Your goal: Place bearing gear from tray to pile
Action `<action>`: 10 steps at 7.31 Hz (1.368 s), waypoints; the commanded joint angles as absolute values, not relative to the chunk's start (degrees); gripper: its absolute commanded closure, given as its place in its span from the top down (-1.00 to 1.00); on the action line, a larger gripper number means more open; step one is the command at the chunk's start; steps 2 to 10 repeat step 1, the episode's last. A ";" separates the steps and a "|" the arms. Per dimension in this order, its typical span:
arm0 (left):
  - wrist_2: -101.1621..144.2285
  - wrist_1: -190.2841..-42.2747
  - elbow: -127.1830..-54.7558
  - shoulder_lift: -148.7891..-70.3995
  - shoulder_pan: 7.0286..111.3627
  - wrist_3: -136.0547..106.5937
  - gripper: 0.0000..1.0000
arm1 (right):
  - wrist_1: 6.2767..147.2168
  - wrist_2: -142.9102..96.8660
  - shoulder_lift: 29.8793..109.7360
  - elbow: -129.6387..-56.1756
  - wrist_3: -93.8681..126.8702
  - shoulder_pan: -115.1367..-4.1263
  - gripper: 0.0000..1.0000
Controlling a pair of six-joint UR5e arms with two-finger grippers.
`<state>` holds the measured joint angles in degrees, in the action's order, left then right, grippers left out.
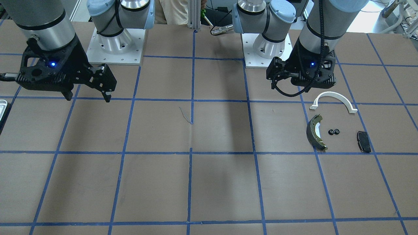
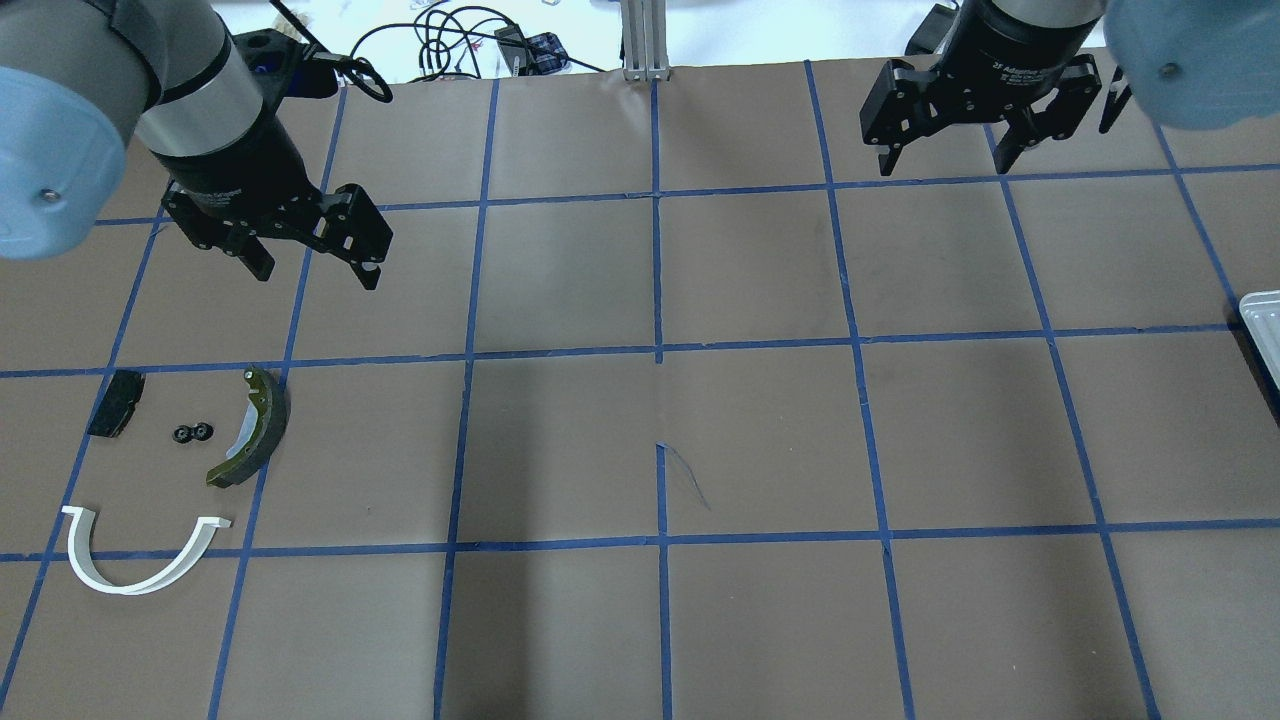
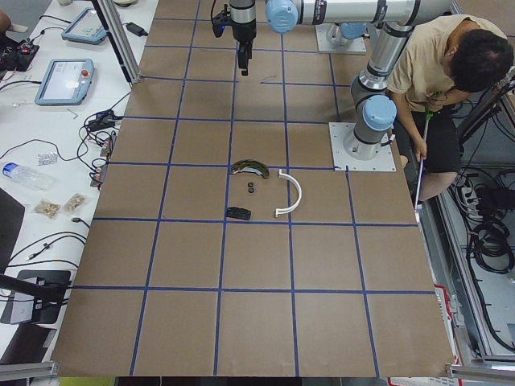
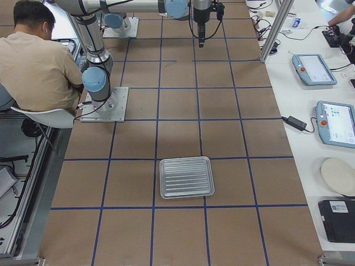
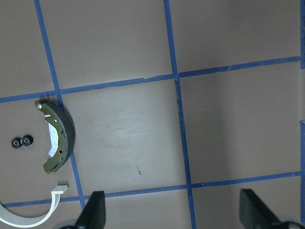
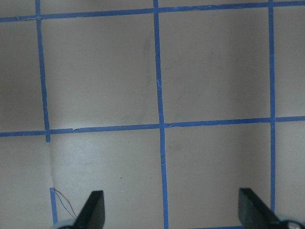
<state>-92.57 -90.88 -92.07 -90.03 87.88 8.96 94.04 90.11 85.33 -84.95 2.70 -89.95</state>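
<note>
The bearing gear [image 2: 193, 433] is a small black double gear. It lies on the table in the pile, between the dark brake shoe [image 2: 272, 425] and the black pad [image 2: 115, 403], with the white half-ring bracket [image 2: 128, 589] nearby. It also shows in the left wrist view [image 5: 21, 141]. My left gripper [image 2: 315, 272] hangs open and empty above the table, beside the pile. My right gripper [image 2: 944, 165] is open and empty at the far right. The silvery tray [image 4: 187, 177] looks empty; only its edge [image 2: 1262, 325] shows in the overhead view.
The brown table carries a grid of blue tape lines. Both arm bases [image 1: 115, 45] stand on white plates at the robot's edge. A seated person [image 3: 451, 72] is beside the robot. Tablets and cables lie on the side bench [image 4: 327, 83].
</note>
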 commanded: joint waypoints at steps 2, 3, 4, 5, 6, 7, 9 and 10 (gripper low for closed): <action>-92.55 -90.88 -92.20 -90.00 87.54 9.05 1.00 | 93.87 90.26 84.90 -85.07 3.95 -90.09 1.00; -92.55 -90.88 -92.20 -90.00 87.54 9.05 1.00 | 93.87 90.26 84.90 -85.07 3.95 -90.09 1.00; -92.55 -90.88 -92.20 -90.00 87.54 9.05 1.00 | 93.87 90.26 84.90 -85.07 3.95 -90.09 1.00; -92.55 -90.88 -92.20 -90.00 87.54 9.05 1.00 | 93.87 90.26 84.90 -85.07 3.95 -90.09 1.00; -92.55 -90.88 -92.20 -90.00 87.54 9.05 1.00 | 93.87 90.26 84.90 -85.07 3.95 -90.09 1.00; -92.55 -90.88 -92.20 -90.00 87.54 9.05 1.00 | 93.87 90.26 84.90 -85.07 3.95 -90.09 1.00; -92.55 -90.88 -92.20 -90.00 87.54 9.05 1.00 | 93.87 90.26 84.90 -85.07 3.95 -90.09 1.00; -92.55 -90.88 -92.20 -90.00 87.54 9.05 1.00 | 93.87 90.26 84.90 -85.07 3.95 -90.09 1.00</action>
